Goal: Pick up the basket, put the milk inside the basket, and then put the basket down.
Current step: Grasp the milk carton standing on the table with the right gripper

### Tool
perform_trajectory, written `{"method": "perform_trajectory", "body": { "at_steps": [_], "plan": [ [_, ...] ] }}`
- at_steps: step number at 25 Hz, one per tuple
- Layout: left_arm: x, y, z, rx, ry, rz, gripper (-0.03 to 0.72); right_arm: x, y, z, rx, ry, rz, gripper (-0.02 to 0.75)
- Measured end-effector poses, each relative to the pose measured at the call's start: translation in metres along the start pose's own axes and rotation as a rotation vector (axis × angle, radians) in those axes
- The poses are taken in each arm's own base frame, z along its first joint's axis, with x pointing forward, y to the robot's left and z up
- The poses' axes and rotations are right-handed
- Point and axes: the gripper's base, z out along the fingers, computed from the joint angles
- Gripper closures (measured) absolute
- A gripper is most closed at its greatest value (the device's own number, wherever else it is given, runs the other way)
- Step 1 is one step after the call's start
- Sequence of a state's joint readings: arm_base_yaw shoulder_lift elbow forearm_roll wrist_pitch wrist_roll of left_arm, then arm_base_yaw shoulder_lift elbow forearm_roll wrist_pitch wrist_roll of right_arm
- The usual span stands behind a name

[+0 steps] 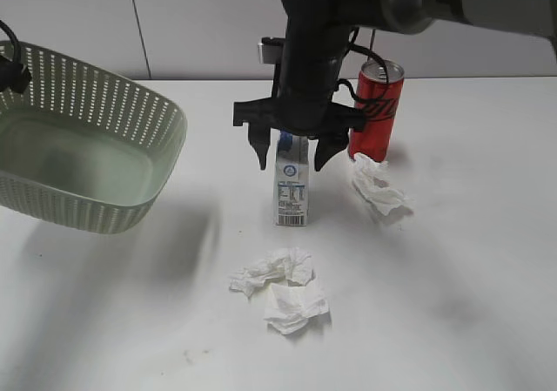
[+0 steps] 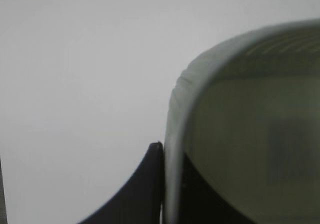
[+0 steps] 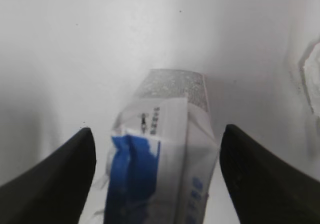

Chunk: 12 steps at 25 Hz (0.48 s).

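The sage-green perforated basket [image 1: 96,138] hangs tilted above the table at the left, empty. My left gripper [image 2: 167,184] is shut on the basket's rim [image 2: 175,114]; in the exterior view it is mostly off the left edge. The milk [image 1: 291,186], a small white carton with a blue top, stands upright at the table's middle. My right gripper [image 1: 291,151] is open and straddles the carton's top, one finger on each side, not touching. In the right wrist view the milk [image 3: 165,149] sits between the spread fingers [image 3: 157,149].
A red soda can [image 1: 377,108] stands just behind and right of the milk. A crumpled tissue [image 1: 376,184] lies in front of the can. Two more tissues [image 1: 280,286] lie in front of the milk. The white table [image 1: 461,304] runs to a pale back wall.
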<state>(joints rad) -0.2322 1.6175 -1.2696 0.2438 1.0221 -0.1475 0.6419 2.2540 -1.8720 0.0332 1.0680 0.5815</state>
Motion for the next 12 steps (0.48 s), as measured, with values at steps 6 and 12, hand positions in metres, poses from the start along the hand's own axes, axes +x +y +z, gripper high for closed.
{"method": "perform_trajectory", "body": {
  "at_steps": [6,12],
  "plan": [
    [0.0,0.0,0.0,0.0,-0.001,0.0,0.688,0.002,-0.002,0.025,0.028,0.041,0.011,0.153],
    [0.0,0.0,0.0,0.001,-0.005,0.0,0.688,0.002,-0.002,0.027,0.029,0.042,0.013,0.325]
  ]
}}
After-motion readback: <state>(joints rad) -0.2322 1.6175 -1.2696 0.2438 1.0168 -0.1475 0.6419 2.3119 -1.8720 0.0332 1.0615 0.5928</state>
